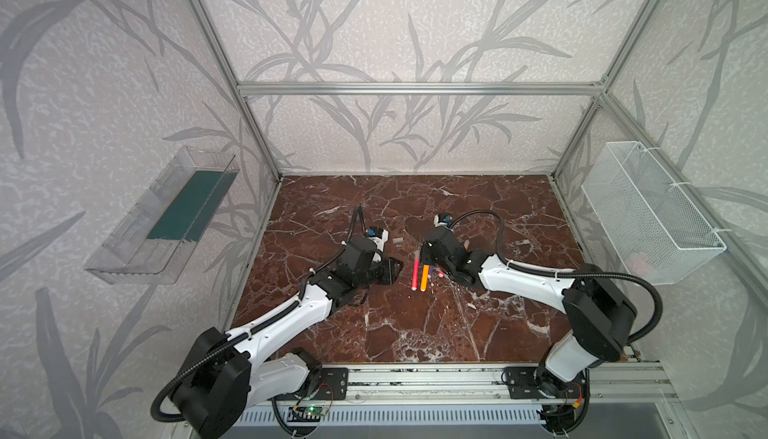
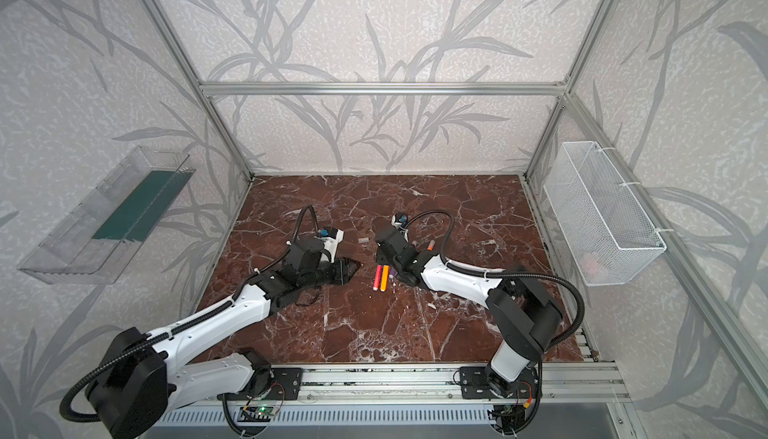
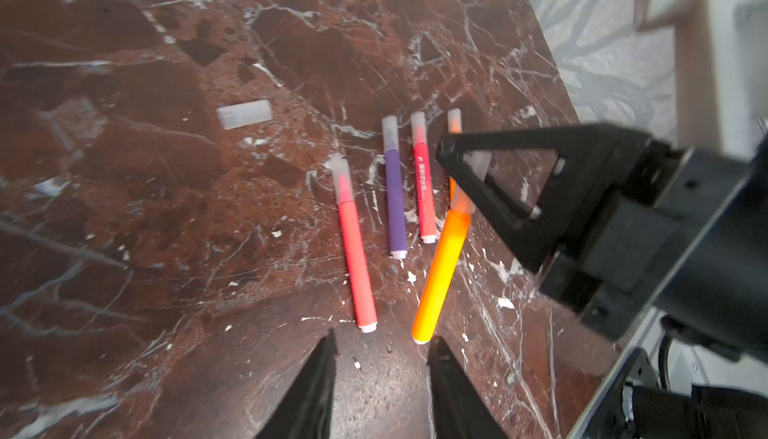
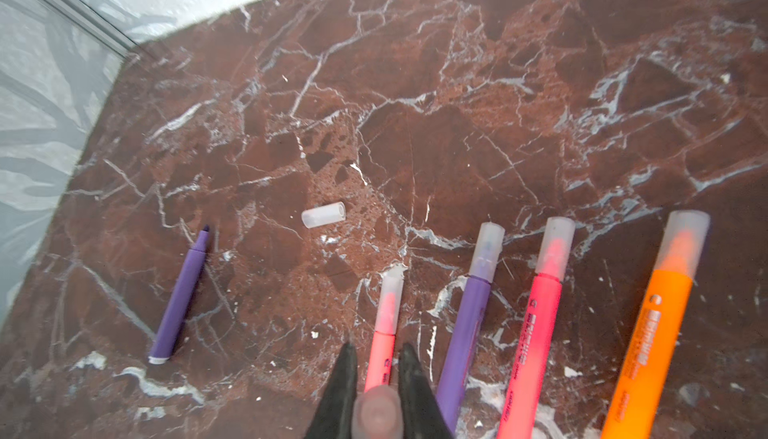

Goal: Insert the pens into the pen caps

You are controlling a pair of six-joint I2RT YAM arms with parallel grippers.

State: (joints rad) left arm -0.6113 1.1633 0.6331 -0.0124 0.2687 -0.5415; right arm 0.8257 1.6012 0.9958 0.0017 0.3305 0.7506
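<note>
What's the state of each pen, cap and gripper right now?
Left gripper: open, empty.
Right gripper: shut on held cap.
Held orange pen: tilted, tip seemingly in held cap.
Lying orange pen: capped.
Pale pink pen: capped.
Bright pink pen: capped.
Row purple pen: capped.
Lone purple pen: uncapped.
Loose cap: empty, on its side.

The left arm (image 1: pixel 282 320) and right arm (image 1: pixel 523 281) wear white, screw-dotted shells on the long links and black housings at the joints. Black corrugated cable (image 1: pixel 660 306) loops along each. Black base plates (image 1: pixel 332 383) sit toward six o'clock. Both grippers have tapered black fingers (image 3: pixel 316 391), hollow triangular from the side.
</note>
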